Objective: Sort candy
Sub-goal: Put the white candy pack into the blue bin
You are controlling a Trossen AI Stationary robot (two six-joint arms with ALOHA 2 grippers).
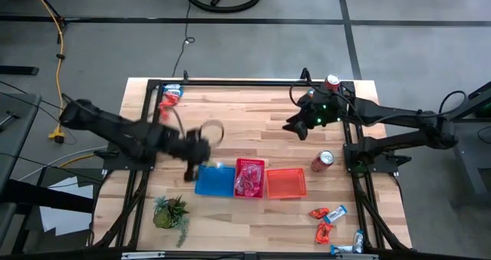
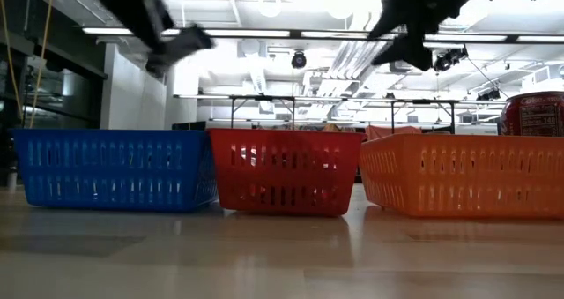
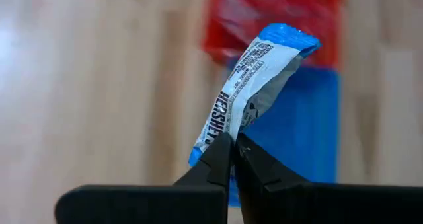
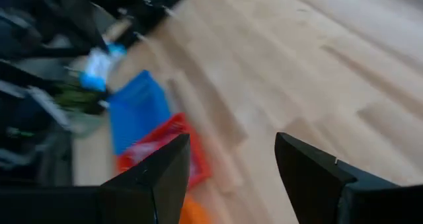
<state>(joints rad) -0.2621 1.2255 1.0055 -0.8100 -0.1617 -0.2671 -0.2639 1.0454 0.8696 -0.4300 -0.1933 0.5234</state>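
Pinching that Hershey's packet (image 3: 254, 92) by one corner, the left gripper (image 3: 232, 145) might drop it short of the blue basket (image 1: 214, 180), while the right gripper (image 4: 231, 178) moves part open.

Potted plant (image 1: 171, 212) — two soda cans (image 1: 322, 161)

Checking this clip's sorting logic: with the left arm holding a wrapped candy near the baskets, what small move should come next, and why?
Probably carry it a little farther over the blue basket and then open. The left gripper is shut on a blue-and-silver candy, pinched at its lower end, and the basket lies just beyond it, beside the red basket. The right gripper is moving, part open, far off.
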